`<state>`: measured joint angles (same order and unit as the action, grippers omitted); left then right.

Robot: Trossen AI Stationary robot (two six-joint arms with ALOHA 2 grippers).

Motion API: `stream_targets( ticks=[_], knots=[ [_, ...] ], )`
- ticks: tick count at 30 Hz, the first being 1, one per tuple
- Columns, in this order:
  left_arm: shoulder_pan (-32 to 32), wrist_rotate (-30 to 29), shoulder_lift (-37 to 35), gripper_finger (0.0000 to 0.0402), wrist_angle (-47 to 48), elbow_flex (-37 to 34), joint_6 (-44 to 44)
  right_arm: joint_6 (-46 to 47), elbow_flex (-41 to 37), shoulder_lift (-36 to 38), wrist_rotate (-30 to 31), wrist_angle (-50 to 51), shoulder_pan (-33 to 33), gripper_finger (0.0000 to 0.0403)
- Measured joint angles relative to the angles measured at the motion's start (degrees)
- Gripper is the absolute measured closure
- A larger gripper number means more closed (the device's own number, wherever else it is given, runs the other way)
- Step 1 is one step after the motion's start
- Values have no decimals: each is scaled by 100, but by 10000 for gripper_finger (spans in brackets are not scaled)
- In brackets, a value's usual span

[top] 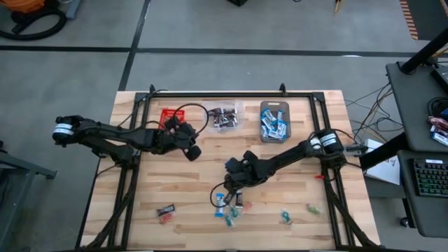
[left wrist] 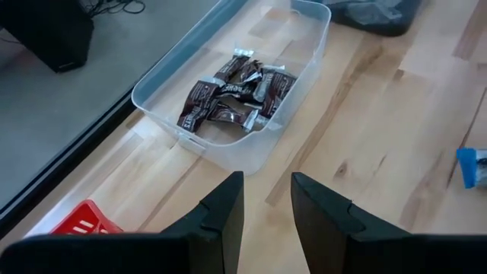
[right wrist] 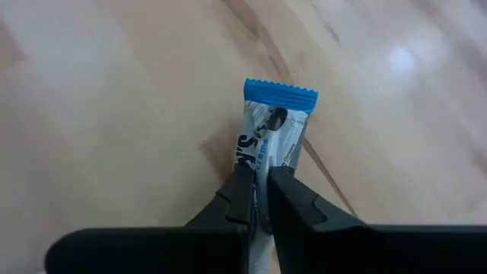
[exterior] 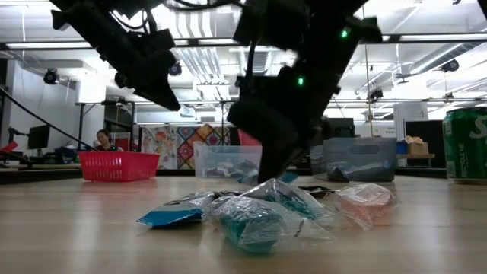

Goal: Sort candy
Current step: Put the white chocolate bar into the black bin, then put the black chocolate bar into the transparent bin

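A: Bins along the far edge: red basket (top: 168, 115), clear tub (left wrist: 228, 84) holding dark brown chocolate bars (left wrist: 236, 95), grey bin (top: 274, 120) full of blue-and-white candies (top: 274, 127).

B: And the grippers?

A: Right gripper (right wrist: 259, 199) is pinched on a blue-and-white candy bar (right wrist: 270, 137) lying on the table (top: 196, 217), by the loose pile (top: 229, 208). Left gripper (left wrist: 266, 205) hovers near the tub, fingers apart, holding nothing.

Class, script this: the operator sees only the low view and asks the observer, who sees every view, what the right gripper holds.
Operator: Is the right gripper holding anything?
Observer: Yes, it is shut on one end of a blue-and-white candy.
Operator: Where do those go?
Observer: The grey bin holds blue-and-white ones.
Operator: And the left gripper?
Observer: Open and empty, near the clear bin of dark candies.
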<state>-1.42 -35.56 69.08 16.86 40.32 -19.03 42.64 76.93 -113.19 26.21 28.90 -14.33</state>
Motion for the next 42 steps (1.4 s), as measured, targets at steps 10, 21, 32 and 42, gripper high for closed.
stream_targets(
  ticks=[10,21,32,42],
  knots=[
    [-393,-2,-2,309,-64,0,-98,-671,-39,1103,510,506,32,386],
    [-758,1,4,309,-82,0,-312,1144,-233,2412,1685,4206,1076,386],
    [-756,5,26,309,-140,0,-426,484,-1211,2675,1108,3364,2642,322],
    [-758,412,26,309,-144,0,-428,320,-1260,2754,961,3055,2641,217]
  ],
)
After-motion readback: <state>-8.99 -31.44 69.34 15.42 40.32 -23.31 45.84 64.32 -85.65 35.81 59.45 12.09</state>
